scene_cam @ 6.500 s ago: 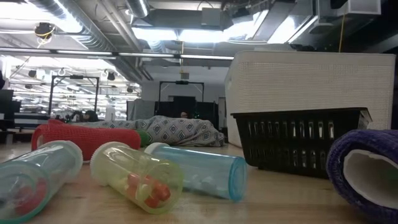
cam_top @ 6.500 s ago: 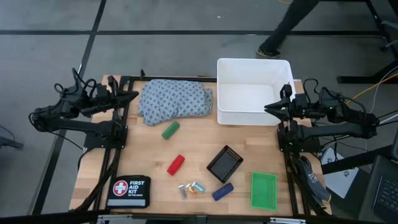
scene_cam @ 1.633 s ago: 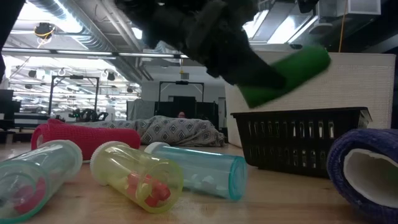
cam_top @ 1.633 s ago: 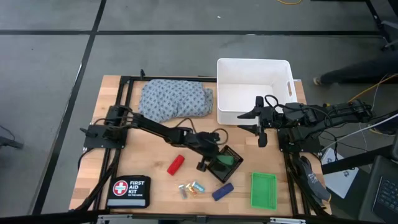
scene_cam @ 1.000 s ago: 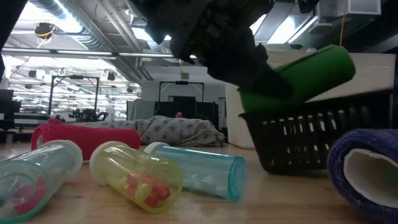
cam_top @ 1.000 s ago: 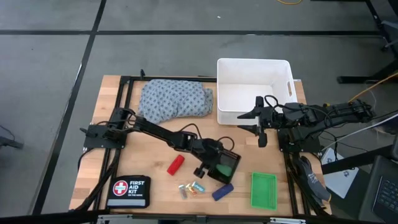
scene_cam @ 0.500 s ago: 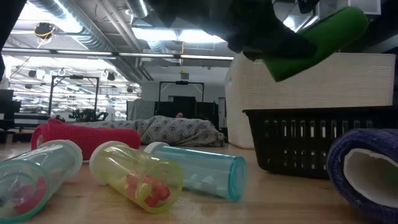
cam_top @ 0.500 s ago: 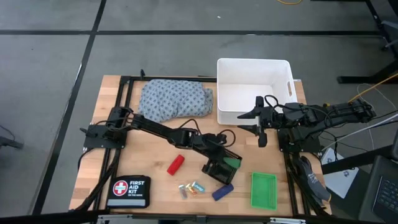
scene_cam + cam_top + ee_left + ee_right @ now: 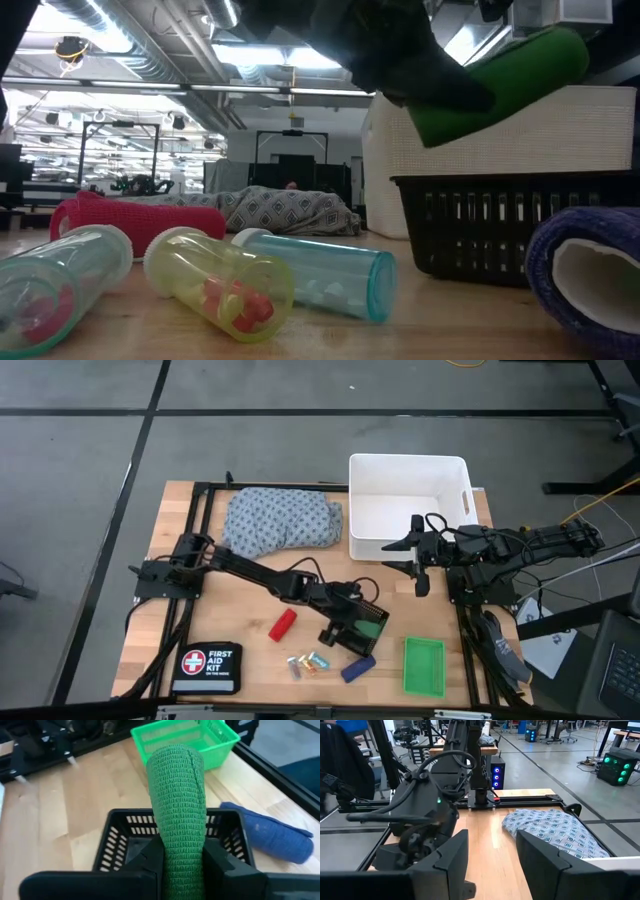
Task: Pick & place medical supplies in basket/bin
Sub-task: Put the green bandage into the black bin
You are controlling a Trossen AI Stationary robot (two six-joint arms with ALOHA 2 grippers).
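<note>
My left gripper (image 9: 352, 622) is shut on a green roll (image 9: 177, 805) and hangs over the small black mesh tray (image 9: 362, 628). In the low view the green roll (image 9: 500, 85) is above the tray's rim (image 9: 490, 185). My right gripper (image 9: 416, 566) is open and empty, in the air by the near wall of the white tub (image 9: 408, 508). A red roll (image 9: 283, 625), a blue roll (image 9: 358, 667) and a few small clear vials (image 9: 308, 662) lie on the table. The dotted cloth (image 9: 282, 520) lies heaped at the far edge. The green tray (image 9: 423, 665) stands at the near right. My left gripper pinches the green roll between its two fingers (image 9: 150, 862), one on each side of the roll's back end (image 9: 182, 865). The roll lies along the fingers and sticks out past their tips. It is lifted clear above the black tray, tilted, its free end (image 9: 560, 50) higher.
A black FIRST AID KIT pouch (image 9: 207, 666) lies at the near left corner. The blue roll (image 9: 272, 837) lies just beside the black tray, toward the near edge. Bare wood shows between the cloth and the red roll.
A second ago the green roll was low at the black tray and the tray stood tipped. My left gripper has gone up with the roll, then come down a little. The tray has dropped back flat on the table.
</note>
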